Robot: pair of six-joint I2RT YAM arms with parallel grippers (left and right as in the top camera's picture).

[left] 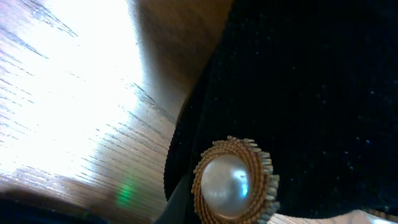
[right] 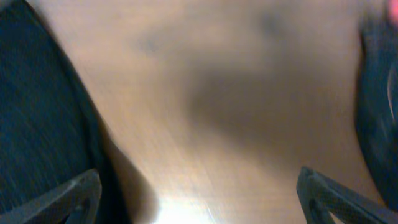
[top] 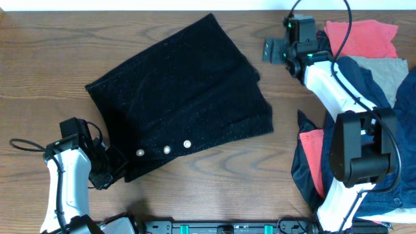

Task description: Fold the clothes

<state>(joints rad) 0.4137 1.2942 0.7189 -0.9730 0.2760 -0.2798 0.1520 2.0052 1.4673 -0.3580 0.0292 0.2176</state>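
The left arm [top: 65,185] rises from the near edge of the bench [top: 39,65], below the near-left corner of the black garment [top: 182,97]. Its white link leans away from the base, and its dark wrist bends back toward that corner. The left gripper [top: 109,171] sits low at the corner's hem. It seems to touch the cloth, and its jaws are shut. The right arm [top: 331,91] stretches from its base, right of the garment, to beyond the garment's far-right side. The right gripper [top: 273,50] points toward the garment with its jaws spread wide, one fingertip [right: 74,196] at each lower corner of the wrist view.
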